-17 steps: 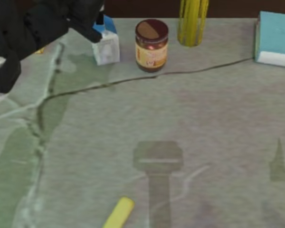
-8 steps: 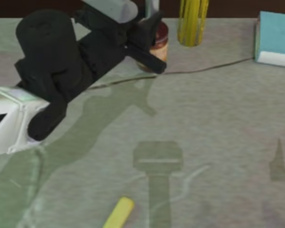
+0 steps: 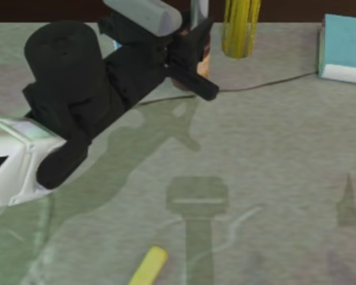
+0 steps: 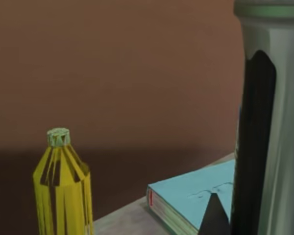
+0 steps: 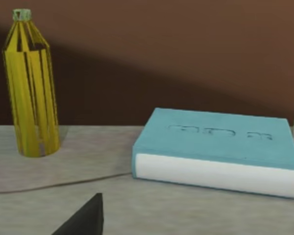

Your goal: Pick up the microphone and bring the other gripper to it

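Grey cracked table point(image 3: 273, 148), brown wall behind; left gripper point(image 3: 187, 56) fingers' state unclear.

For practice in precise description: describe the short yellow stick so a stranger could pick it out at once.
Start at the grey veined table and follow the top view's bottom edge, left of the middle. There the short smooth yellow stick lies flat, alone. Unlike the tall ribbed yellow bottle standing at the far edge, it is small and lying down.
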`<state>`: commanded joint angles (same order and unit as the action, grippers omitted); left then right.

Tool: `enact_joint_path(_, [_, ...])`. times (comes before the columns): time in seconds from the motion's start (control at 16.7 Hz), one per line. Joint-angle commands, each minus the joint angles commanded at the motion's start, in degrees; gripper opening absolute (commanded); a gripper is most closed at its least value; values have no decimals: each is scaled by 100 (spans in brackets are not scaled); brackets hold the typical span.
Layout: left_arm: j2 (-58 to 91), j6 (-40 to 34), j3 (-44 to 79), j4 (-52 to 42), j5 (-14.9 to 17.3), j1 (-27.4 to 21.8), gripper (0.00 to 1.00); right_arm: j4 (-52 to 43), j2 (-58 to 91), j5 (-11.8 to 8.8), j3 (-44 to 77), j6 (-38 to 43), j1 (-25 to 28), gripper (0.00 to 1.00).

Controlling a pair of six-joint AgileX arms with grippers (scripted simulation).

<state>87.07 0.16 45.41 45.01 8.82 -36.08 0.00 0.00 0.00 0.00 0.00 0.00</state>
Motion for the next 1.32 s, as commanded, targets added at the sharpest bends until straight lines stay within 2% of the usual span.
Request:
enact_joint_path(0.3, [-12,-2,-10,3,-9,-10,0,3,9,-3,8,0,6,100])
enact_joint_path(0.48, [-12,-2,-10,3,-9,-10,0,142,378,-103,324,7,236,100])
enact_joint_path(1.32, [-12,-2,-10,3,-9,-10,0,1658,5832,-1174,3892,95,2808,100])
